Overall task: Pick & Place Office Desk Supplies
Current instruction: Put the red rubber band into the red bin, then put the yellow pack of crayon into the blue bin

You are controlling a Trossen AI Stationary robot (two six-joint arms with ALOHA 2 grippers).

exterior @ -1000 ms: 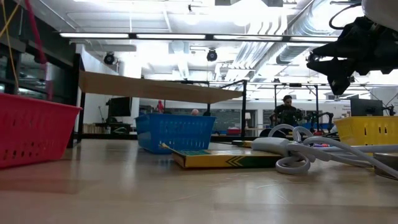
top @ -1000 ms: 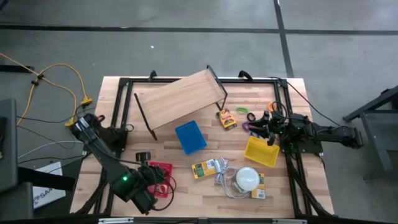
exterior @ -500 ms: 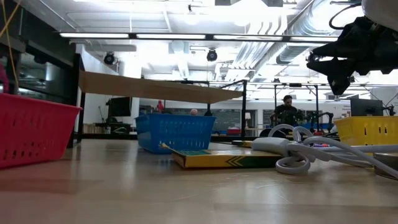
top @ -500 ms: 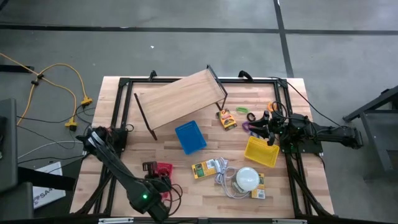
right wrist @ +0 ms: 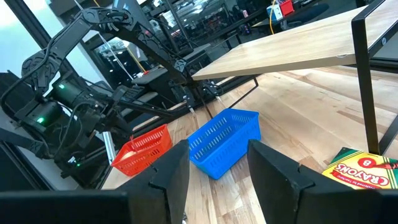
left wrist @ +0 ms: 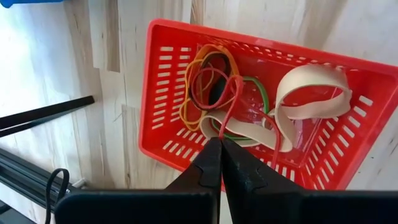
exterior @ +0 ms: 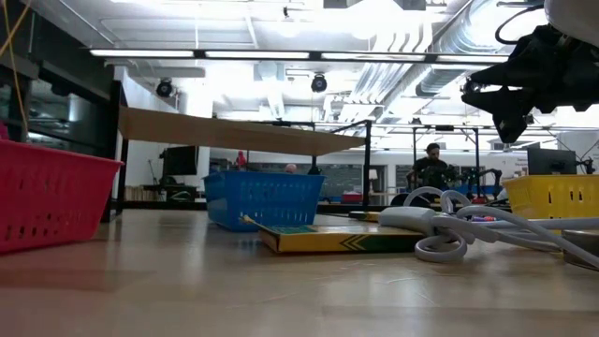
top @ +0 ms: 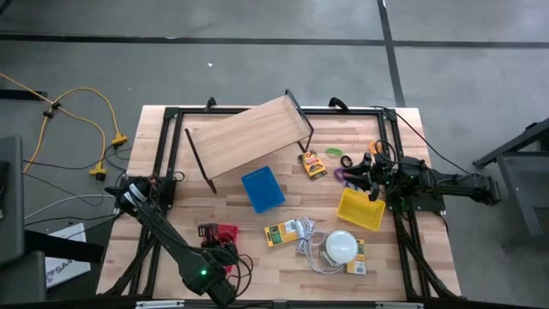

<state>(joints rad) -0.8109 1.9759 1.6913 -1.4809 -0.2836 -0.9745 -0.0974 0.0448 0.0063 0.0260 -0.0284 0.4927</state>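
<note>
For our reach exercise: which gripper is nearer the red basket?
Left. The left gripper, shut, hangs just above the red basket near the table's front. The right gripper, open, waits far across the table beside the yellow basket.

I worked in a big industrial robotics lab. Overhead ran fluorescent light strips (exterior: pixel 281 53) and exposed silver ducts (exterior: pixel 412 70); the floor (top: pixel 257 69) was grey concrete with dark seams. Beyond my wooden table (top: pixel 257 223), more black metal rigs (exterior: pixel 440 154) stood, a person (exterior: pixel 430 168) seated among them.
</note>
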